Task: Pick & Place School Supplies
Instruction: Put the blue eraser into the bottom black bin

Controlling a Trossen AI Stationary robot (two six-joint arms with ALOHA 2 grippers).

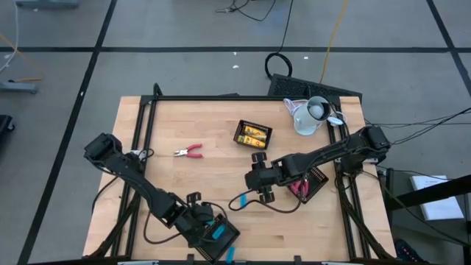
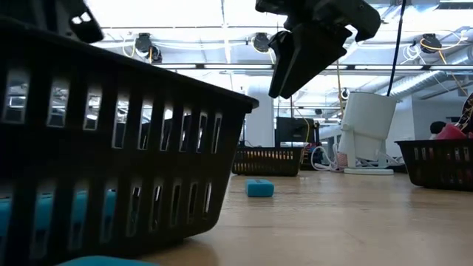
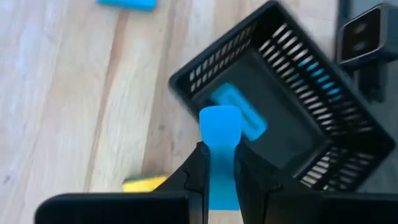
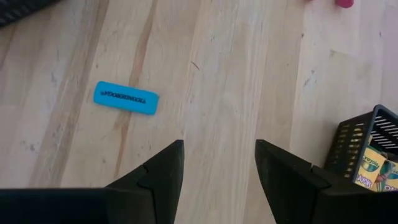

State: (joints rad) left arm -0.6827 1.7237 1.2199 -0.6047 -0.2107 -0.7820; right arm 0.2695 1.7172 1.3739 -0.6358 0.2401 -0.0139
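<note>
My left gripper (image 3: 219, 152) is shut on a bright-blue oblong piece (image 3: 219, 124) above a black mesh tray (image 3: 292, 118) near the table's front edge (image 1: 221, 237). Another blue piece (image 3: 244, 113) lies in that tray. My right gripper (image 4: 219, 155) is open and empty over mid-table (image 1: 257, 180). A third blue piece (image 4: 126, 98) lies flat on the wood just ahead of it (image 1: 240, 201). Red-handled scissor-like tools (image 1: 190, 152) lie at the left of the table. Yellow-and-black blocks sit in a far tray (image 1: 253, 135). My left gripper pinches the blue piece by its lower part (image 3: 219, 163) between its two fingers. The piece's free end (image 3: 219, 118) sticks out past the fingertips over the tray's open top. It is lifted clear of the tray and the table.
A third tray with pink items (image 1: 309, 182) sits under the right arm. A white jug (image 1: 313, 114) stands at the far right. A yellow bit (image 3: 144, 183) shows on the wood by the left gripper. Bare wood lies left of centre.
</note>
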